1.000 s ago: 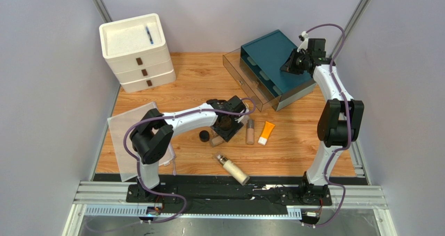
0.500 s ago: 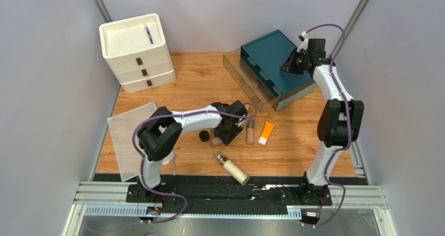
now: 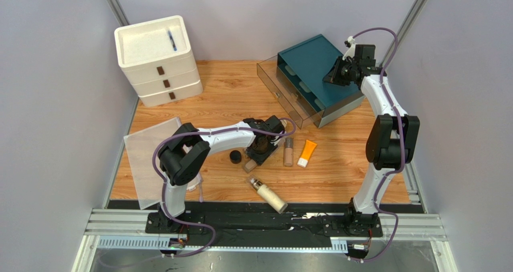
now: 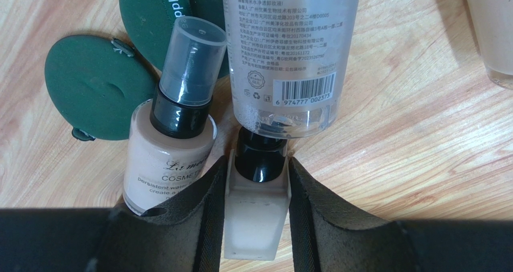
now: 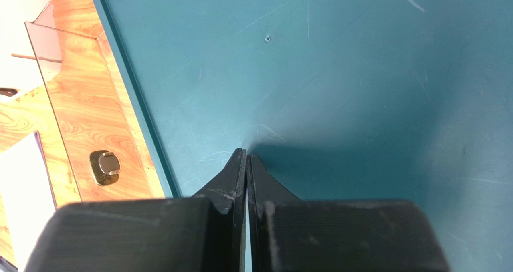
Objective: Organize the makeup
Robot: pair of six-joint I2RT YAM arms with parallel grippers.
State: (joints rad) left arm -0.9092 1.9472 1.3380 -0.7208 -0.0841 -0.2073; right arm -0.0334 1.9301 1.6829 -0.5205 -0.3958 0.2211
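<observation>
Wood table (image 3: 229,98). Back right, teal cabinet (image 3: 313,61) with clear drawer (image 3: 280,92) pulled out. Back left, white chest (image 3: 158,58). At the left edge, white sheet (image 3: 141,158).

Over the cabinet top, right gripper (image 5: 247,155), jaws pressed together. Holds nothing. Contact with the top: cannot tell.

Mid-table, left gripper (image 4: 258,162), down among the makeup. Closes to the width of a pale bottle (image 4: 256,218), one pad on each side, black cap pointing away.

Nearer the arm bases, pump bottle (image 3: 269,195) on its side. Meeting the pale bottle's cap, clear bottle (image 4: 289,55), lying flat. Just left, beige bottle (image 4: 170,149) against the left finger. Right of the gripper, second beige bottle (image 3: 288,152) and orange tube (image 3: 307,153), side by side. Past the beige bottle, two green compacts (image 4: 99,86). Left of the gripper, black jar (image 3: 235,157).
</observation>
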